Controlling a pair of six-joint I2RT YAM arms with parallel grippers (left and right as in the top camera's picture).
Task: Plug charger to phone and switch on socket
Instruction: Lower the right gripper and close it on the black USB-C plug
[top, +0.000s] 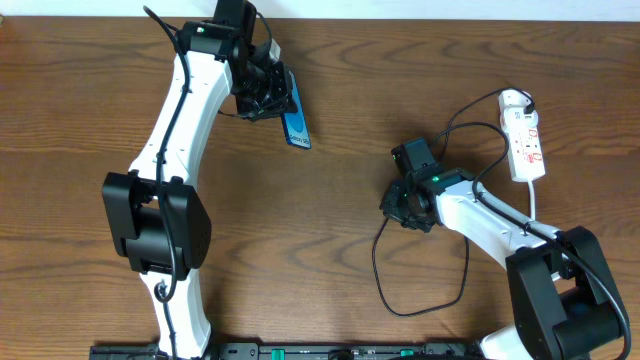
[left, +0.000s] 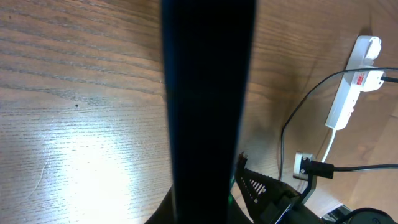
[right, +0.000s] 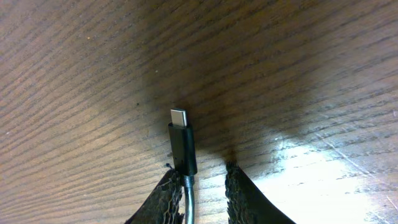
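Note:
My left gripper (top: 265, 95) is shut on the phone (top: 296, 122), whose blue screen shows at the table's far side. The phone is held tilted, and in the left wrist view it is a dark upright bar (left: 208, 93). The charger's black plug tip (right: 182, 143) lies on the wood. Its thin cable runs back between the fingers of my right gripper (right: 205, 186), which is open, with the cable against the left finger. In the overhead view my right gripper (top: 405, 205) is at centre right. The socket (top: 523, 140) is the white power strip at far right.
The charger's black cable (top: 385, 290) loops toward the front edge, and another stretch runs up to the socket, which also shows in the left wrist view (left: 351, 93). The strip's white cord (top: 534, 200) runs forward past my right arm.

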